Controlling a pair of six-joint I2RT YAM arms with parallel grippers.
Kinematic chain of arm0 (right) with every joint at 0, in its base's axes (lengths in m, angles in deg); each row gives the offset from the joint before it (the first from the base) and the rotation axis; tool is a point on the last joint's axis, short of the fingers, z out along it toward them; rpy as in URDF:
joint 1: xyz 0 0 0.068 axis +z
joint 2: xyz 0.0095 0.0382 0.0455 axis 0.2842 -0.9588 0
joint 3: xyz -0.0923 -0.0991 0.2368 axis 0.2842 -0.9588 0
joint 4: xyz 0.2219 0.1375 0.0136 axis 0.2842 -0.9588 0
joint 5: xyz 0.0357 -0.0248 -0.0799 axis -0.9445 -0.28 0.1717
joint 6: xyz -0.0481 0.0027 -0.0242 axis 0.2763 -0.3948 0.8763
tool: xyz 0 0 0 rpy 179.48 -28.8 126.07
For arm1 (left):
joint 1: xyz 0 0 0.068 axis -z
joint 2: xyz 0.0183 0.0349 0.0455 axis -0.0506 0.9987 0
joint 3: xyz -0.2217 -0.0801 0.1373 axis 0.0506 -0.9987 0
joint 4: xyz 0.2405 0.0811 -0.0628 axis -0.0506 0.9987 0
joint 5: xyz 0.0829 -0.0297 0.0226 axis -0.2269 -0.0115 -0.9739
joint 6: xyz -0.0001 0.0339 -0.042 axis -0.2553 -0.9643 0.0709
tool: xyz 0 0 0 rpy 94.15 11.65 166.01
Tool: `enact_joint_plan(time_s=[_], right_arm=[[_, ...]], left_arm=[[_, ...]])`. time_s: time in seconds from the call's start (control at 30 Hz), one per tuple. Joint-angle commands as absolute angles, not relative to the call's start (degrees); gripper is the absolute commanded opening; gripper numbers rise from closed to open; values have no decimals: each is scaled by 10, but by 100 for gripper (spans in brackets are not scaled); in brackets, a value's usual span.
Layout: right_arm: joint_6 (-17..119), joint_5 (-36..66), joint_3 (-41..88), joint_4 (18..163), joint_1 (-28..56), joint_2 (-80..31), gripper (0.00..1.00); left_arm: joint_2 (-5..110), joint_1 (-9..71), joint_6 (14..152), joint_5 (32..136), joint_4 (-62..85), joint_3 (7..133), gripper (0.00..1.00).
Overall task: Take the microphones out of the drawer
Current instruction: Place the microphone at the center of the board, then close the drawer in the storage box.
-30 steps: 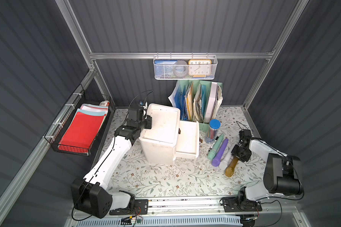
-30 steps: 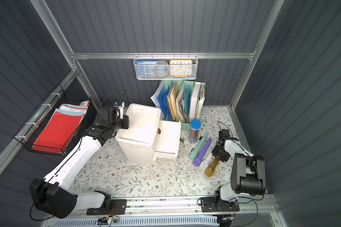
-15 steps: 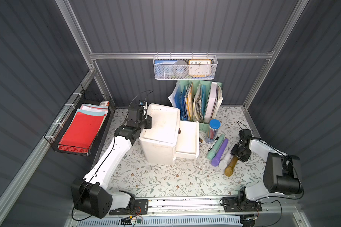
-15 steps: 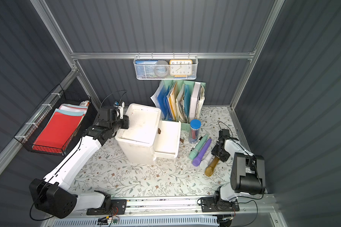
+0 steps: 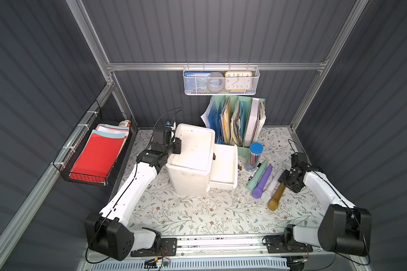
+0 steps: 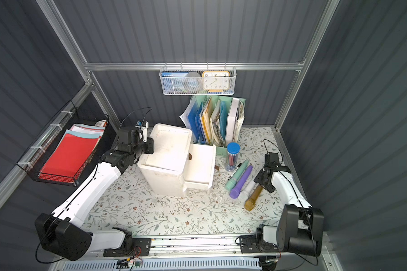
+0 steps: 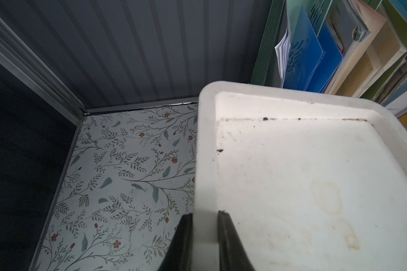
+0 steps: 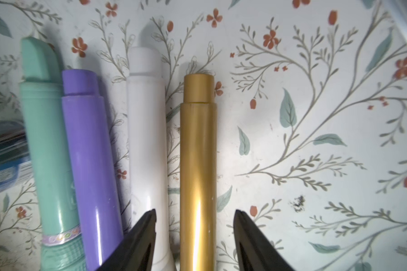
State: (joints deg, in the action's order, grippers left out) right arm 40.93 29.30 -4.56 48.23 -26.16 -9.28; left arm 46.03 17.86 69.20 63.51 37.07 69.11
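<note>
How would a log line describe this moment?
left claw: shut on drawer unit | right claw: open astride gold microphone lying on table

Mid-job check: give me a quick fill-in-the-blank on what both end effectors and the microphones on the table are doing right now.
The right end effector stands open around the microphone coloured ____.
The left end effector is clamped on the rim of the ____ drawer unit.
Between the white microphone and the green microphone lies one coloured ____.
Missing words: gold; white; purple.
</note>
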Motion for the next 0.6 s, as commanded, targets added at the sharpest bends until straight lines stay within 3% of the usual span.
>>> enact_joint_plan(time_s=[0.0, 0.13, 0.27, 0.37, 0.57], right_arm=[[403, 250, -17, 458, -262, -60, 58], [380, 138, -28, 518, -260, 8, 53], [329, 47, -54, 595, -248, 52, 19], [301, 43, -62, 629, -213, 66, 0], [293, 98, -44, 661, -102, 37, 0]], left_arm=[[510, 179, 702, 668, 449, 650, 0], [510, 179, 703, 668, 449, 650, 1], [511, 179, 703, 668, 449, 650, 1], [512, 179, 704, 669, 448, 650, 0], [514, 179, 705, 673, 449, 650, 1]])
